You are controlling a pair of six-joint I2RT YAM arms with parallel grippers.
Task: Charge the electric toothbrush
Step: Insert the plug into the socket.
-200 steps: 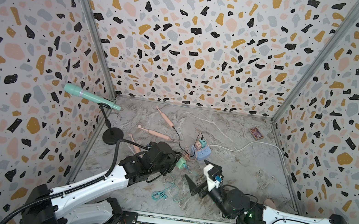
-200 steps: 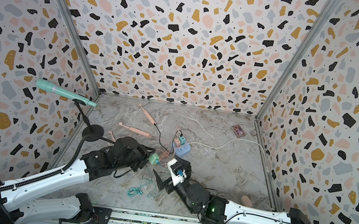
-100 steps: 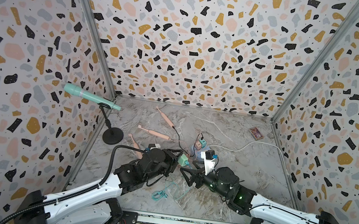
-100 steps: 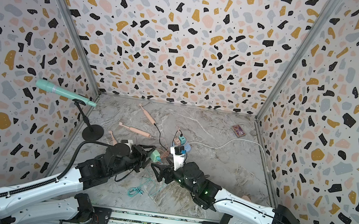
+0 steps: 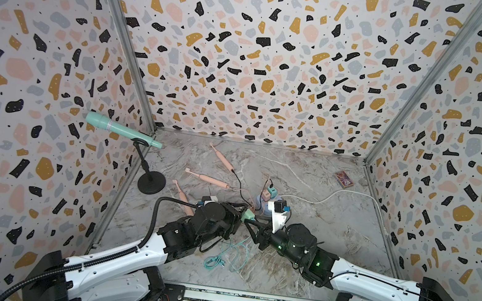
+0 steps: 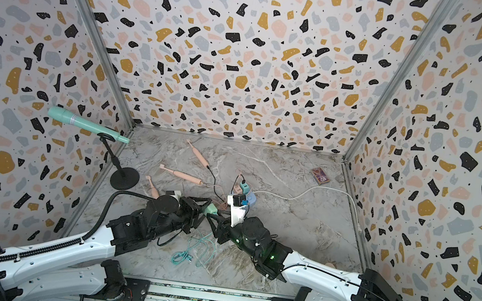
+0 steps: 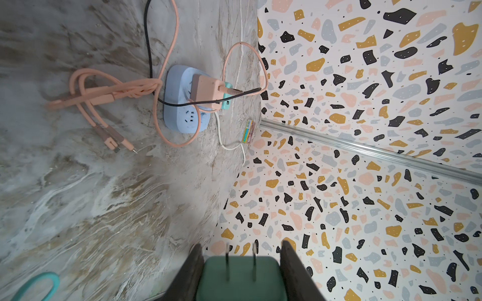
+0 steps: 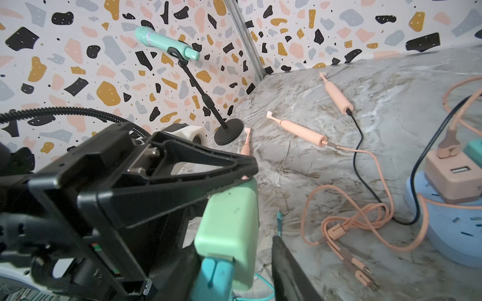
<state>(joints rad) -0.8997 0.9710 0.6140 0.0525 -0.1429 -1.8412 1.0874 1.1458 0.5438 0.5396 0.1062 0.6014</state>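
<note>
Left gripper (image 7: 241, 250) clamping green charger adapter (image 7: 240, 280), prongs pointing outward; right gripper (image 8: 233, 256) straddling teal cable plug (image 8: 216, 276), grip unclear

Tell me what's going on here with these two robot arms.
The left gripper holds a green charger plug, prongs pointing out. The right gripper sits around the teal cable end stuck in the plug's back; whether it grips is unclear. The blue power strip lies just beyond.

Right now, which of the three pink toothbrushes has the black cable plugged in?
The toothbrush nearest the back wall; the middle toothbrush takes a pink cable.
</note>
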